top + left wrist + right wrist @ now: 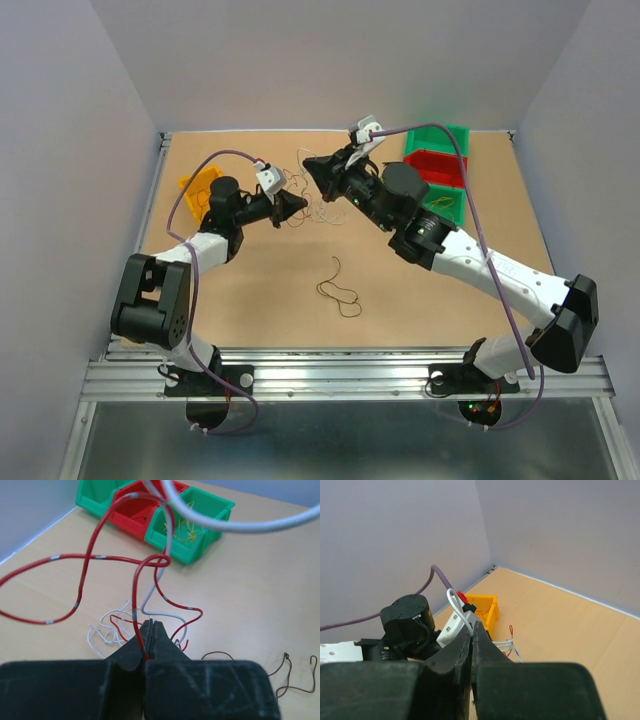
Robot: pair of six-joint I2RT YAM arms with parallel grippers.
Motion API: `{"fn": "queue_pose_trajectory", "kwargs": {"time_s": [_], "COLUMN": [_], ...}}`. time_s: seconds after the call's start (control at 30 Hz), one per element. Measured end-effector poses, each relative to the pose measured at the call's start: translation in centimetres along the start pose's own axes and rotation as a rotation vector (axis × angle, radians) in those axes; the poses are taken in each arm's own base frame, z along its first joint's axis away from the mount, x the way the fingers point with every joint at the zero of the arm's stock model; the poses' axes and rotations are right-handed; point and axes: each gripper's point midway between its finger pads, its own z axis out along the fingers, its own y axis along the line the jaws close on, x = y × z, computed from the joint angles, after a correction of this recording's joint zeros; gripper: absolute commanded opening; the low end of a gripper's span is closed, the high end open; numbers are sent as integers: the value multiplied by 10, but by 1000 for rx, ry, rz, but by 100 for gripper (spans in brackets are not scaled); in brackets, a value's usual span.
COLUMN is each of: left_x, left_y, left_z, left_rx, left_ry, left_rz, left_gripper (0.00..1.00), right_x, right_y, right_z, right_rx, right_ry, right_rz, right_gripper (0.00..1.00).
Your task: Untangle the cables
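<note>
Reaching in from both sides, your arms meet nearly nose to nose over the far middle of the counter (250, 290). The red cable (125, 557) loops up off a red-and-white tangle (107, 630) lying there. Your left fingers (131, 652) are pinched tight on the red cable, and your right fingers (454, 652) are clamped on the white cable (468, 624), holding it up.

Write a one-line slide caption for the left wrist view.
Left gripper pinches a red wire above a white tangle, bins behind.
</note>
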Motion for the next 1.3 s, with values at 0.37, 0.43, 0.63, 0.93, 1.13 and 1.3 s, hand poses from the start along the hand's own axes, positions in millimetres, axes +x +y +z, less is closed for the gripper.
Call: {"fn": "queue_pose_trajectory", "kwargs": {"time_s": [0.37,0.43,0.63,0.93,1.13,1.3], "left_x": [31,35,47,55,47,32], "left_y": [54,60,64,69,67,62], "left_z": [12,12,5,-2,-5,-6], "left_rx": [-190,-213,-251,-282,-283,-265], "left_ry": [121,140,180,210,203,178], "left_rz": [-103,-120,-159,-200,-191,-169], "left_gripper": [0,0,0,0,0,0], "right_x": [-94,-129,-228,-235,-158,-112], "right_y": [-23,-26,-33,-77,-199,-292], "right_z": [-27,-42,-95,-81,-14,3], "right_rx": [156,189,258,439,610,731], "right_ry": [-193,-266,-490,-518,-326,-233], "right_rz": [-60,-66,-42,-99,-115,-44], "right_gripper": [1,0,1,1,1,1]}}
